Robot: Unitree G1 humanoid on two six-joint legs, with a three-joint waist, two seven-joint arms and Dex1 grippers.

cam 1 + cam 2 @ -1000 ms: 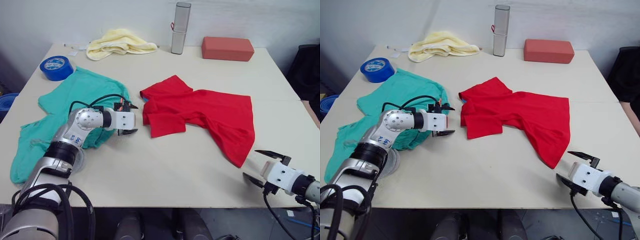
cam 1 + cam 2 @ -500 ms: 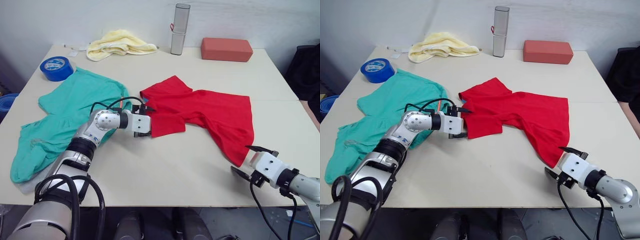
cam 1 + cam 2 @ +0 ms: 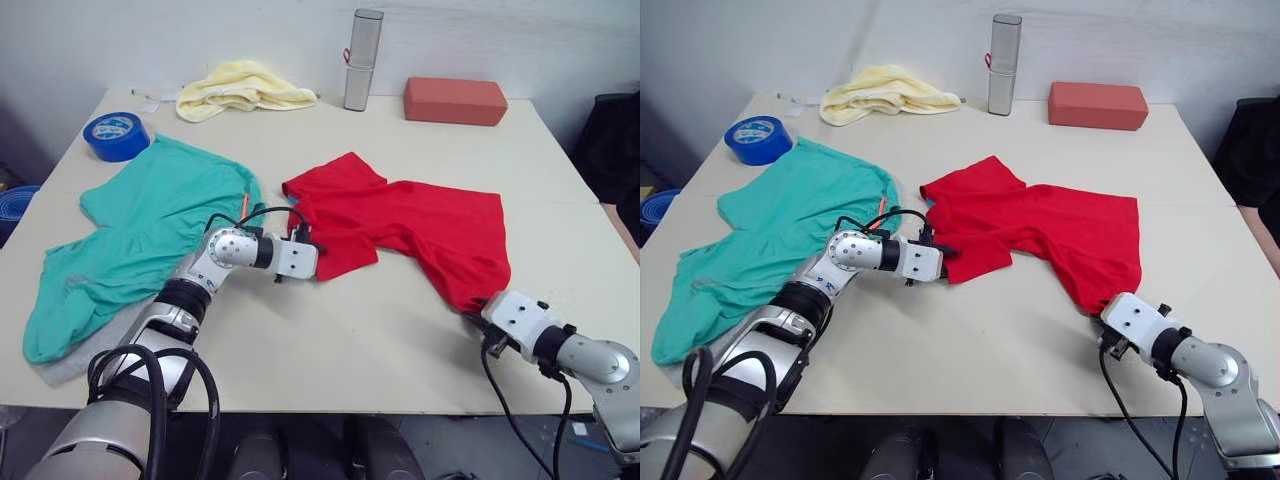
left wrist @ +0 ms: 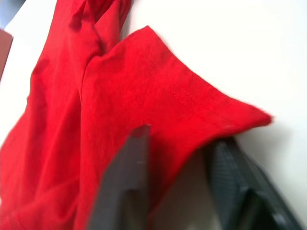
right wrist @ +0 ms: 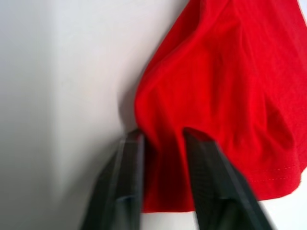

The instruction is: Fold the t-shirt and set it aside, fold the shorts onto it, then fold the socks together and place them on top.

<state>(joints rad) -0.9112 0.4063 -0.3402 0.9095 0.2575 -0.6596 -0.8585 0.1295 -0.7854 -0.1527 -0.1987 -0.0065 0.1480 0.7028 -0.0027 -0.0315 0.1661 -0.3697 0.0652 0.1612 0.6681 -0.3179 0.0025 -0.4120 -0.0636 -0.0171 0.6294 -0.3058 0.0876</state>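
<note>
None folded yet: t-shirt [image 3: 420, 225] crumpled, left gripper [image 3: 312, 262] straddling its near-left sleeve unclenched, right gripper [image 3: 1110, 318] pinching its near-right hem; shorts [image 3: 140, 225] spread far left.

yellow towel [image 3: 243, 84], blue tape roll [image 3: 113, 136], silver bottle [image 3: 362, 57], red-brown block [image 3: 455, 100]

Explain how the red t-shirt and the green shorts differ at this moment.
The t-shirt lies near the middle of the table, with both grippers at its edges: the left gripper at a sleeve, the right gripper at the hem corner. The shorts lie untouched toward the robot's left. Both are crumpled, not yet folded.
</note>
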